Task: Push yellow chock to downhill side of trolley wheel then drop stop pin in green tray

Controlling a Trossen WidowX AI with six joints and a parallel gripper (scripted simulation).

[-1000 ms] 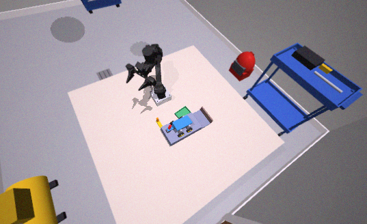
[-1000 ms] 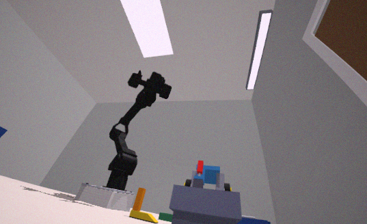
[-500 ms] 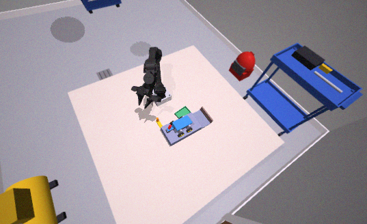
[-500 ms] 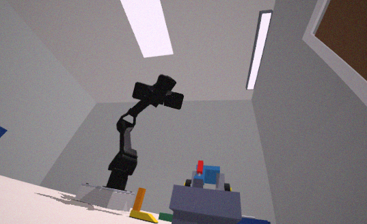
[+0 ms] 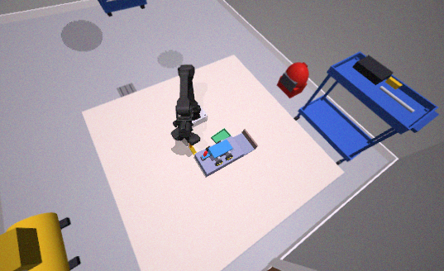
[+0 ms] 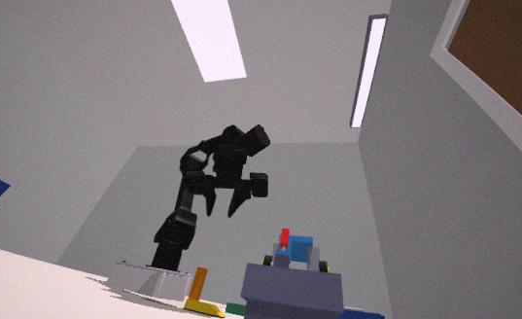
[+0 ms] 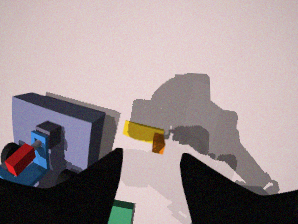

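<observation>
The yellow chock (image 5: 192,149) (image 6: 201,305) (image 7: 139,131) with its orange handle (image 6: 198,284) (image 7: 158,143) lies on the table, left of the grey ramp (image 5: 245,143) (image 6: 291,289) (image 7: 75,123) and apart from it. The blue trolley (image 5: 221,149) (image 6: 296,248) (image 7: 44,147) stands on the ramp with the red-headed stop pin (image 5: 205,154) (image 6: 285,236) (image 7: 20,159) at its end. The green tray (image 5: 221,135) (image 6: 235,307) (image 7: 120,220) lies beside the ramp. My gripper (image 5: 186,142) (image 6: 221,213) (image 7: 152,156) hangs above the chock, fingers partly apart, with nothing between them.
The arm's base plate (image 5: 200,117) (image 6: 148,281) sits behind the chock. Off the table stand a blue cart (image 5: 370,99), a red object (image 5: 293,78) and a yellow machine (image 5: 26,244).
</observation>
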